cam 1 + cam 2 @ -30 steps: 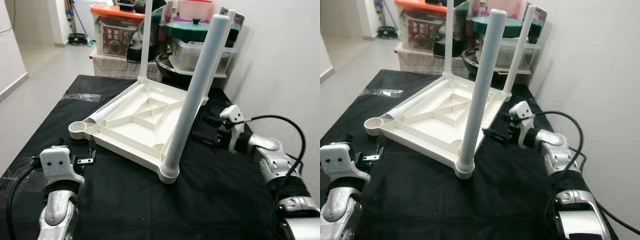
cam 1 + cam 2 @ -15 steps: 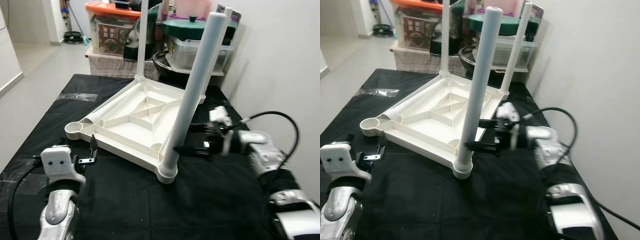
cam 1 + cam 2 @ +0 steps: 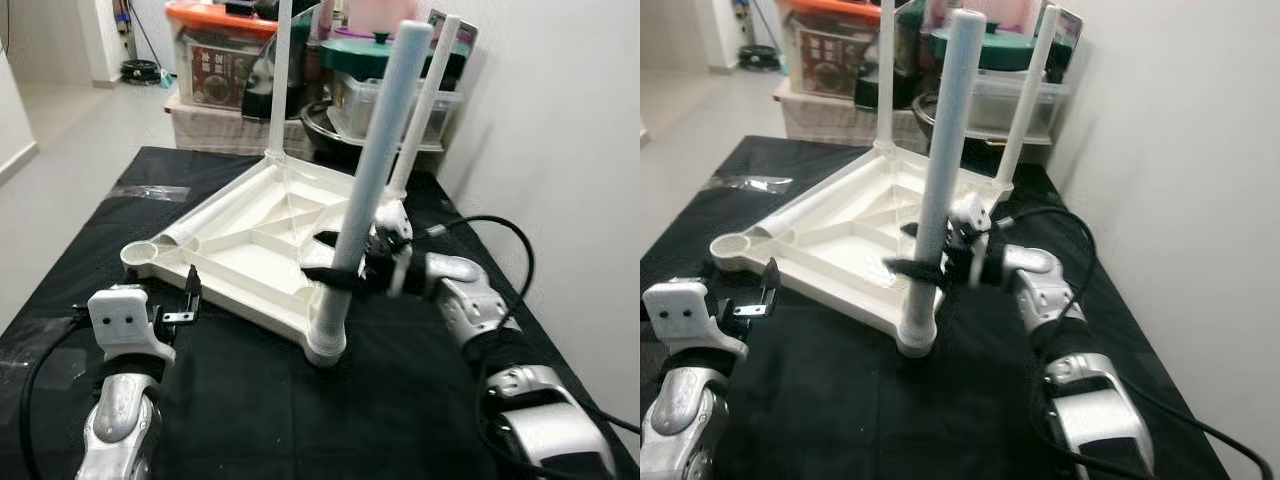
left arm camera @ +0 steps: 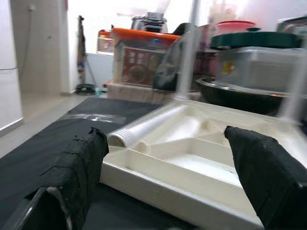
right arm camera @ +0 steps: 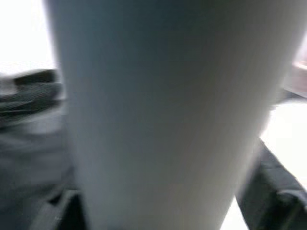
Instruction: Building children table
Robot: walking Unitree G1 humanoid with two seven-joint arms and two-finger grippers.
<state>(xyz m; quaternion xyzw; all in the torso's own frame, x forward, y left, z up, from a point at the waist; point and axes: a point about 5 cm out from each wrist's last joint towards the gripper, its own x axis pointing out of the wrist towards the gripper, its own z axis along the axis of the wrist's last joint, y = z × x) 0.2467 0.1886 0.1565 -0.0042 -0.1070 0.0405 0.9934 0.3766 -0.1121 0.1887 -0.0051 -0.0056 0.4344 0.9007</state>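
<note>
A white children's table top [image 3: 250, 300] lies upside down on the black cloth. Three white legs stand in its corner sockets: a near one [image 3: 375, 150] and two far ones [image 3: 277, 80] [image 3: 425, 100]. One more leg [image 3: 215, 220] lies loose inside the top, by the empty socket [image 3: 140, 253]. My right gripper [image 3: 335, 262] is open around the near leg low down; its fingers [image 5: 268, 191] flank the white tube [image 5: 158, 110]. My left gripper [image 3: 185, 303] hovers open just off the top's front-left edge, facing the rim [image 4: 158, 191].
Storage boxes crowd the table's far end: an orange-lidded box [image 3: 215, 60] and a green-lidded container [image 3: 370, 55]. A white wall [image 3: 560, 150] runs close along the right. A clear plastic bag [image 3: 150, 192] lies on the cloth at the left. Bare cloth spreads in front.
My right gripper swung left from beside the table top and moved its open fingers around the near upright leg. The left gripper stayed put. The camera shifted slightly.
</note>
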